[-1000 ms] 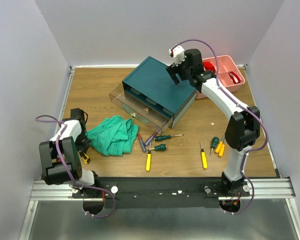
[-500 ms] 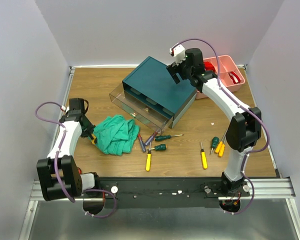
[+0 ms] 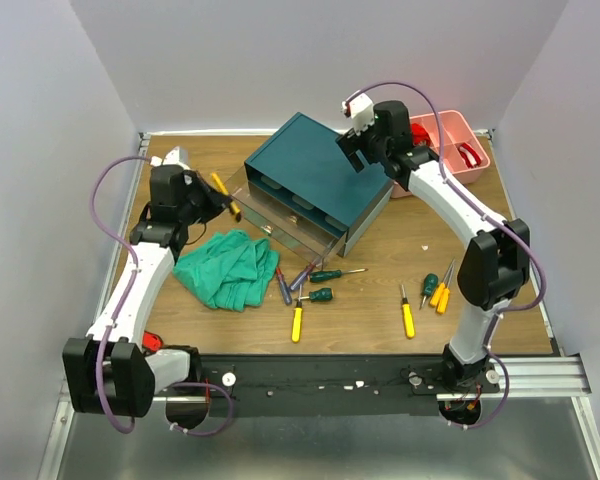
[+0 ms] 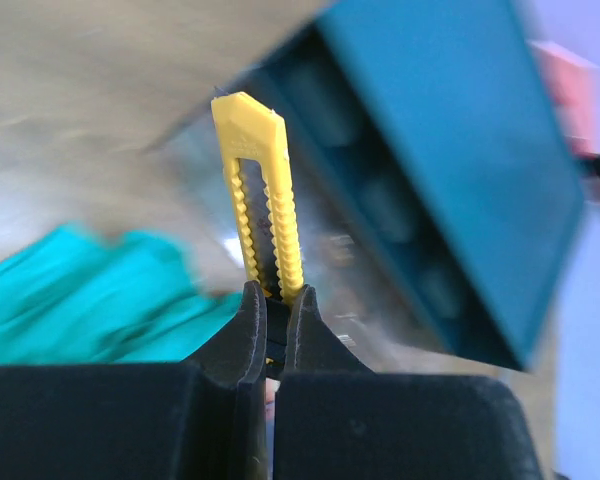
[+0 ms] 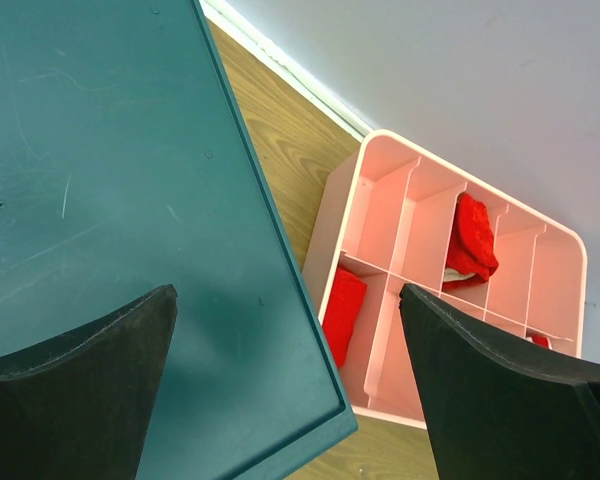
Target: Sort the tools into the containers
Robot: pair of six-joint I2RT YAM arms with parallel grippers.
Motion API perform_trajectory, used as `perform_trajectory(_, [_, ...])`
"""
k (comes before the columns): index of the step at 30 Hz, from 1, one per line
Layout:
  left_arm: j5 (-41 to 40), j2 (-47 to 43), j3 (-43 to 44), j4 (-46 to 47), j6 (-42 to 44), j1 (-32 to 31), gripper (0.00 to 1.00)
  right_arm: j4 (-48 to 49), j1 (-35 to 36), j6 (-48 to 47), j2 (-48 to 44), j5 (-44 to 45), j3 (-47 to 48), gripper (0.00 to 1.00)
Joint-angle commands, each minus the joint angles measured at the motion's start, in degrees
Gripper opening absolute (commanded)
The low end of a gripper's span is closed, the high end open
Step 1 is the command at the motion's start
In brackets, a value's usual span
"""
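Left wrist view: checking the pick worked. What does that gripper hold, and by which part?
The left gripper is shut on a yellow cutter-like tool, pinching one end; the rest juts forward.

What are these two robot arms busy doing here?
Two robot arms are sorting small tools into a teal box of drawers. The left hand is shut on a yellow tool, holding it in the air beside the box's pulled-out clear drawer. The right hand hovers open and empty above the box's top. Several screwdrivers lie loose on the table, not yet put away.
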Motion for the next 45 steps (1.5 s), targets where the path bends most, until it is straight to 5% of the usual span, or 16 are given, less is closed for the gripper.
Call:
perform_trajectory(1, [9.8, 3.15, 0.37, 18.56, -9.39, -3.98, 0.0, 2.19, 0.38, -1.55, -3.2, 1.78, -2.09, 1.0])
perform_trajectory(7, [11.03, 9.91, 1.51, 26.32, -16.42, -6.71, 0.0, 3.07, 0.38, -2.6, -4.87, 1.87, -4.72, 1.0])
perform_trajectory(12, [9.64, 13.44, 3.26, 22.21, -18.54, -7.85, 0.02, 4.12, 0.38, -3.83, -6.63, 2.22, -6.93, 1.0])
perform_trajectory(13, [8.76, 13.18, 3.44, 18.37, -18.63, -7.85, 0.13, 4.47, 0.38, -4.18, -6.81, 2.48, -7.19, 1.0])
perform_trajectory(14, [7.45, 12.74, 3.79, 16.5, -17.94, -7.85, 0.39, 4.65, 0.38, -4.36, -6.89, 2.49, -7.54, 1.0])
perform_trajectory(17, [8.92, 11.07, 5.36, 13.77, -13.2, -7.76, 0.61, 5.09, 0.29, -4.54, -6.98, 2.49, -7.98, 1.0])
perform_trajectory(20, [7.88, 8.0, 8.7, 6.58, -6.7, -7.41, 0.68, 4.83, 0.29, -4.1, -6.54, 2.13, -7.89, 1.0])
perform_trajectory(24, [-14.04, 2.12, 12.85, -17.22, 5.17, -7.06, 0.76, 4.04, 0.38, -3.13, -5.67, 1.26, -7.19, 1.0])
perform_trajectory(25, [-26.54, 1.06, 12.33, -22.84, 8.32, -6.63, 0.77, 4.04, 0.38, -2.78, -5.4, 1.08, -6.84, 1.0])
perform_trajectory(29, [-38.09, 0.77, 9.68, -31.66, 15.28, 0.92, 0.81, 3.33, 0.29, -2.34, -4.35, 0.64, -5.53, 1.0])
perform_trajectory(33, [-36.51, 3.77, 5.92, -36.26, 27.22, 4.44, 0.91, 3.16, 0.29, -2.08, -3.38, 0.29, -4.91, 1.0])
perform_trajectory(40, [-28.43, -0.54, 4.15, -32.47, 41.21, 6.47, 0.9, 2.28, 0.38, -2.51, -2.5, 0.11, -4.12, 1.0])
perform_trajectory(45, [-24.91, 0.87, 3.63, -39.94, 51.04, 12.1, 0.91, 2.28, 0.38, -2.96, -2.41, 0.38, -4.2, 1.0])
